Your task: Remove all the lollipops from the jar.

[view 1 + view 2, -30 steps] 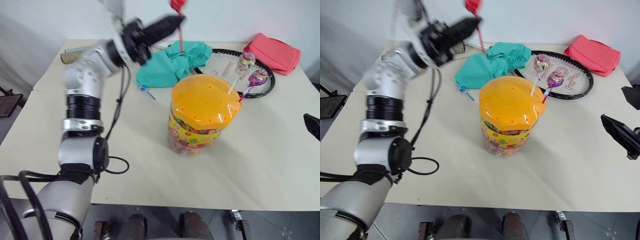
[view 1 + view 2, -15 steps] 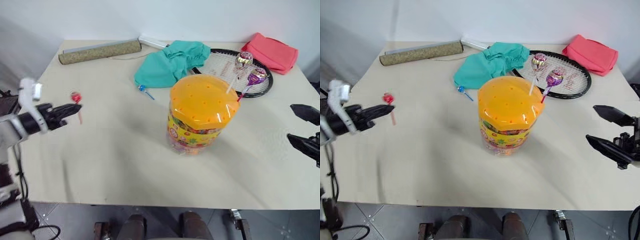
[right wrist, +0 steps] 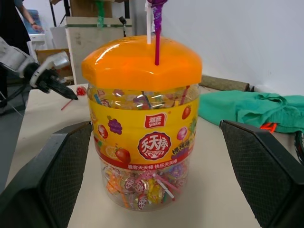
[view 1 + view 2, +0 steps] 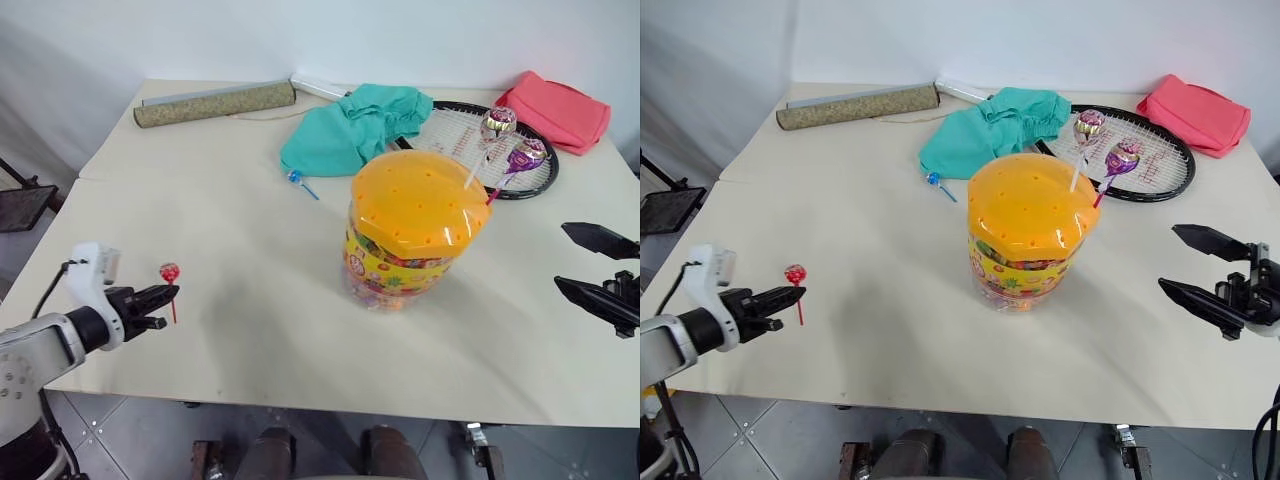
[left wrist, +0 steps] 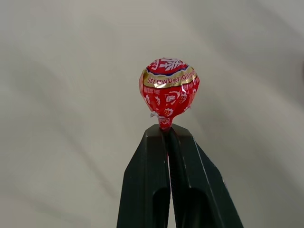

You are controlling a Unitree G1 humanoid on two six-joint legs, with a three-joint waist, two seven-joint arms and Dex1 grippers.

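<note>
Lollipops first: two are stuck upright in the jar's (image 4: 412,235) orange lid, a gold one (image 4: 498,122) and a purple one (image 4: 525,156), side by side at the lid's far right edge, sticks poking down into the holes. The blue one (image 4: 295,178) lies loose on the table (image 4: 230,215), just in front of the teal cloth (image 4: 352,125) and well left of the jar. The red one (image 4: 169,273) is off near the table's front left corner, pinched in the left gripper (image 4: 163,297). From that wrist's camera you can see the fingers (image 5: 152,180) squeezed tight together on the stick right under the red wrapper, ball sticking up past the tips. It's held over the tabletop, can't tell if the stick's end touches down.

Jar sits around the middle of the table, lid on, yellow candy label round it, and plenty of wrapped sweets visible through the clear bottom.

Right gripper (image 4: 1200,268) is up above the table's right side, fingers spread wide with nothing between them, pointed toward the jar but well apart from it.

Along the back there's a rolled mat (image 4: 215,102), a racket (image 4: 490,145) behind the jar partly under the cloth, and a pink pouch (image 4: 555,108) at the far right corner.
</note>
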